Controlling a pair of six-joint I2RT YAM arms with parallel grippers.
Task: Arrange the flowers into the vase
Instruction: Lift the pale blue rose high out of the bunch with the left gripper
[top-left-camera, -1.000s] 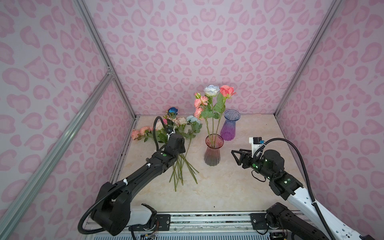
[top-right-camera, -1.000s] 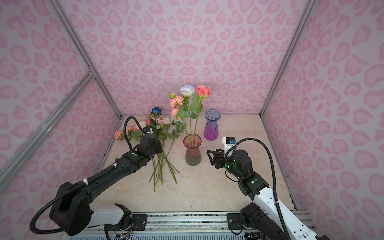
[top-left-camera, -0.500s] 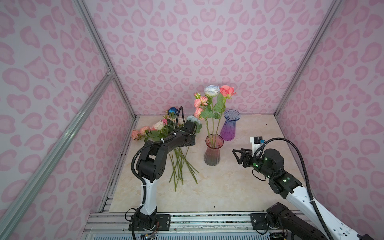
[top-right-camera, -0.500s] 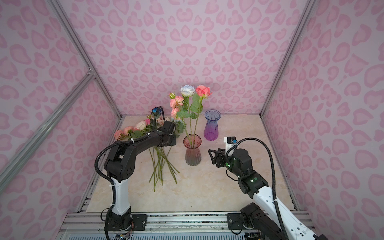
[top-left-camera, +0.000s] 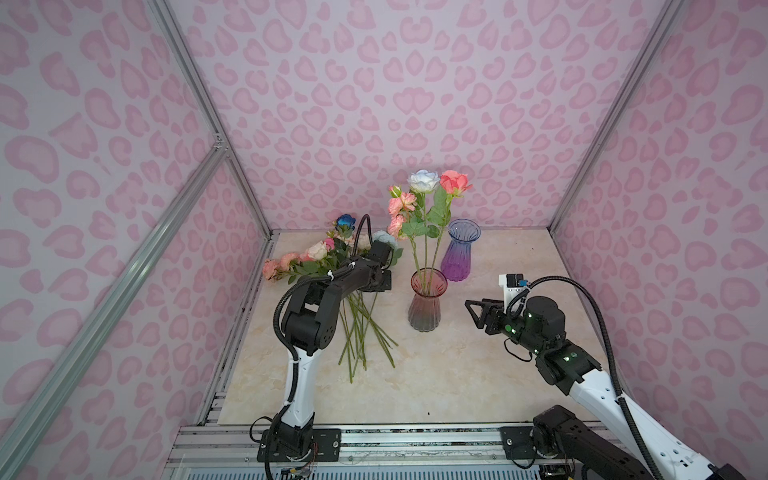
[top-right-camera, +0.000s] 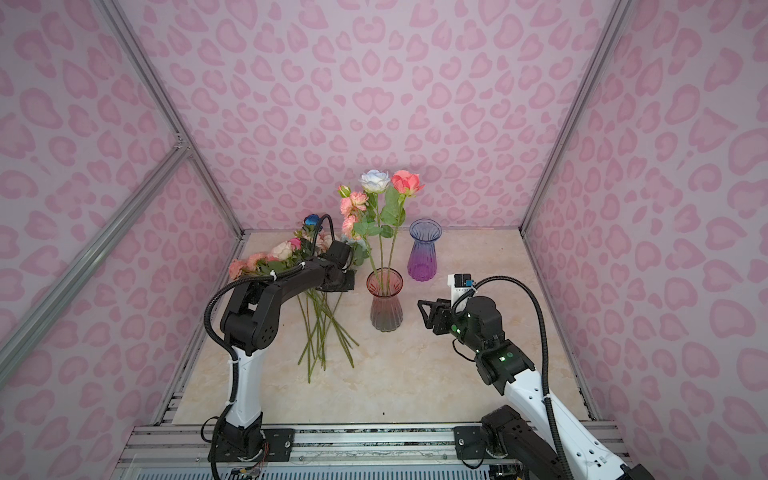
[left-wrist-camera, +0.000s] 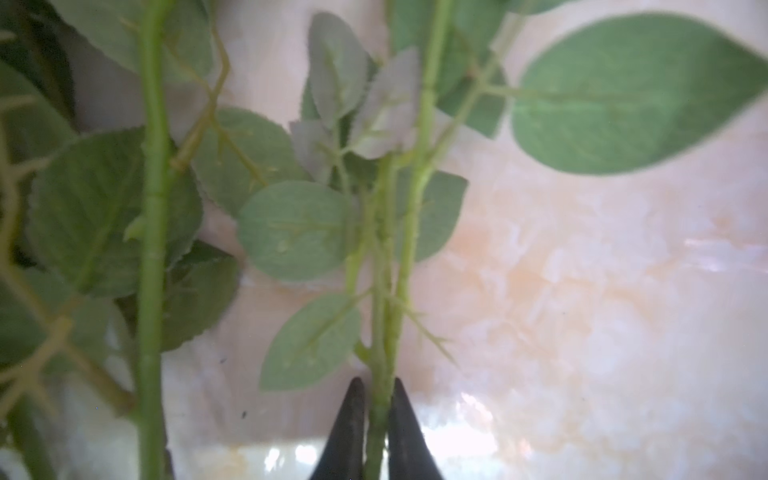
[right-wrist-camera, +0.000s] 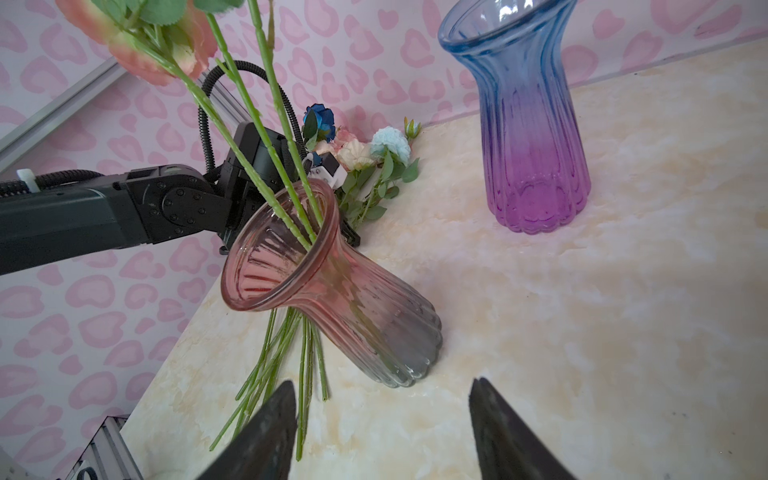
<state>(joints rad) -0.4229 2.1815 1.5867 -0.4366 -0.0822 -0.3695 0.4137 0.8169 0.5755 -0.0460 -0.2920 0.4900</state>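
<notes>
Several flowers (top-left-camera: 320, 251) lie in a pile at the back left of the table, their green stems (top-left-camera: 360, 332) fanning toward the front. My left gripper (left-wrist-camera: 377, 384) reaches down into that pile and is shut on one thin green stem (left-wrist-camera: 384, 291) among leaves. In both top views its fingers are hidden under the wrist (top-left-camera: 376, 278). A pink-to-grey glass vase (top-left-camera: 428, 305) stands mid-table with a white rose (top-left-camera: 423, 180), a pink rose (top-left-camera: 454, 183) and a pink carnation spray inside. To the right of this vase my right gripper (top-left-camera: 471, 309) hovers open and empty, pointing at it (right-wrist-camera: 353, 299).
A blue-to-purple glass vase (top-left-camera: 459, 253) stands empty behind the pink one. Pink patterned walls enclose the table on three sides. Metal rails (top-left-camera: 374, 440) run along the front edge. Bare tabletop (top-left-camera: 478, 374) lies at the front centre.
My left arm raised its elbow and lowered the gripper down and slightly right into the pile, then shut its jaws on a stem. The right arm has barely moved.
</notes>
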